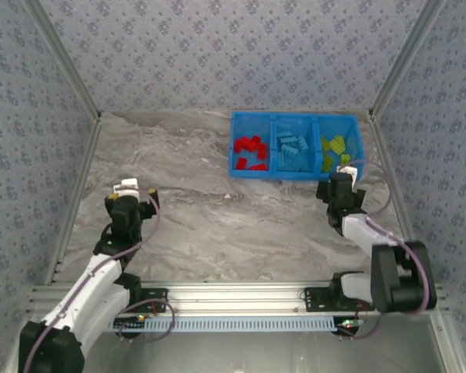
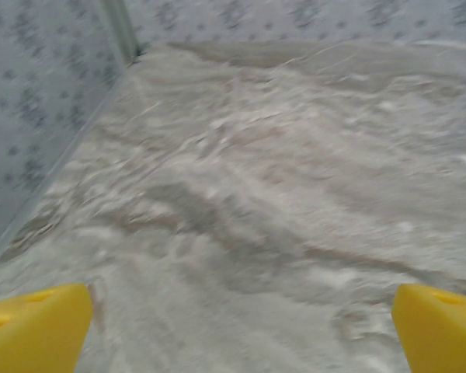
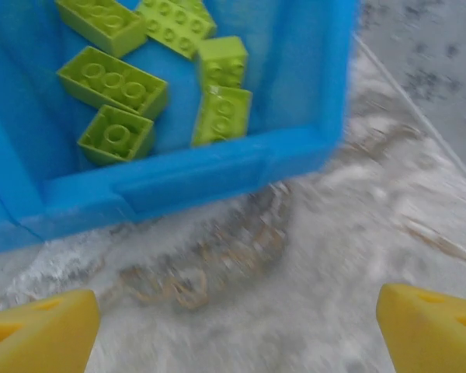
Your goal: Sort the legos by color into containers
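The blue bin (image 1: pixel 293 116) stands at the back right of the table, split into three containers. Red legos (image 1: pixel 250 151) lie in the left one, light blue legos (image 1: pixel 293 149) in the middle, lime green legos (image 1: pixel 334 152) in the right. My right gripper (image 1: pixel 345 172) hovers just in front of the green compartment. In the right wrist view it (image 3: pixel 233 330) is open over bare table, with the bin's near wall (image 3: pixel 194 183) and green legos (image 3: pixel 113 81) ahead. My left gripper (image 1: pixel 127 186) is far off at the table's left. In the left wrist view it (image 2: pixel 237 334) is open with nothing between its fingers.
Patterned walls enclose the grey marbled table (image 1: pixel 217 217) on three sides, meeting it along metal rails (image 1: pixel 76 202). The left wall (image 2: pixel 39 116) stands close beside my left gripper. A metal rail with both arm bases (image 1: pixel 241 299) runs along the near edge.
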Controlling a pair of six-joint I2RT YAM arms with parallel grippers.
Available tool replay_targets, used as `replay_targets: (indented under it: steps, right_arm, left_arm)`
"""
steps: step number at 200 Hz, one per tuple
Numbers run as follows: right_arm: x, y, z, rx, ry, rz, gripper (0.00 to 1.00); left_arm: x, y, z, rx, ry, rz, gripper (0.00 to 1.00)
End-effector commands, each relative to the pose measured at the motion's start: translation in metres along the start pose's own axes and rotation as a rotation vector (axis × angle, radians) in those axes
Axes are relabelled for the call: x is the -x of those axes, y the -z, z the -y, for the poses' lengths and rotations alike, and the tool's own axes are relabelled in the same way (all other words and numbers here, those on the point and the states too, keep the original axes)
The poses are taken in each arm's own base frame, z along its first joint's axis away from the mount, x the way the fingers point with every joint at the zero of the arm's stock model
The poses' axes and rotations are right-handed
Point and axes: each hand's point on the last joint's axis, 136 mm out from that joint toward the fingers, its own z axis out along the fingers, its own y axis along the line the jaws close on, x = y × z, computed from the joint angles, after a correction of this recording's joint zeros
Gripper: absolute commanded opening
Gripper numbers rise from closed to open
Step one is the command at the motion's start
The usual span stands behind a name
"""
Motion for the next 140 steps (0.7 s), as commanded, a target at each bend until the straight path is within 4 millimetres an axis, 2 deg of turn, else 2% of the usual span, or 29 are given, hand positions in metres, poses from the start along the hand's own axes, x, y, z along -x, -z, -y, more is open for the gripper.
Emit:
replay_targets:
  steps: [1, 7, 10, 14, 18, 26, 31, 48, 80, 95, 104, 140]
  right_arm:
    - [0.046, -0.003, -0.023, 0.099, 0.080, 0.190, 0.89]
    - [0.049, -0.001, -0.028, 0.131, 0.082, 0.256, 0.91]
    - [0.040, -0.003, -0.029, 0.146, 0.093, 0.257, 0.91]
    - [0.041, -0.004, -0.027, 0.148, 0.071, 0.288, 0.91]
    - [0.029, -0.008, -0.018, 0.141, 0.021, 0.283, 0.94]
    - [0.031, -0.011, -0.008, 0.127, -0.027, 0.315, 0.93]
    - [0.028, -0.014, -0.006, 0.127, -0.031, 0.275, 0.95]
    - [0.031, -0.015, -0.014, 0.148, 0.005, 0.265, 1.00]
    - [0.029, -0.016, -0.015, 0.166, 0.001, 0.249, 1.00]
    - [0.030, -0.016, -0.015, 0.169, -0.001, 0.250, 1.00]
    - [0.030, -0.016, -0.015, 0.171, -0.001, 0.248, 1.00]
    - [0.030, -0.016, -0.015, 0.172, -0.002, 0.249, 1.00]
  left_arm:
    - [0.022, -0.008, -0.005, -0.009, 0.056, 0.116, 0.99]
    - [0.018, -0.014, -0.005, -0.012, 0.057, 0.108, 0.99]
    - [0.016, -0.017, -0.005, -0.014, 0.053, 0.100, 0.99]
    - [0.014, -0.020, -0.004, -0.016, 0.048, 0.093, 0.99]
    - [0.012, -0.024, -0.004, -0.018, 0.042, 0.086, 0.99]
    - [0.007, -0.033, -0.001, -0.025, 0.022, 0.069, 0.99]
    - [0.006, -0.038, 0.000, -0.030, 0.013, 0.067, 0.99]
    - [0.005, -0.055, 0.010, -0.070, -0.010, 0.045, 0.99]
    - [0.017, -0.095, 0.015, -0.109, 0.033, 0.046, 0.99]
    - [0.002, -0.122, 0.018, -0.150, 0.069, 0.015, 0.99]
    - [-0.004, -0.118, 0.034, -0.212, 0.009, 0.008, 0.99]
    - [-0.005, -0.119, 0.028, -0.172, 0.019, -0.006, 0.99]
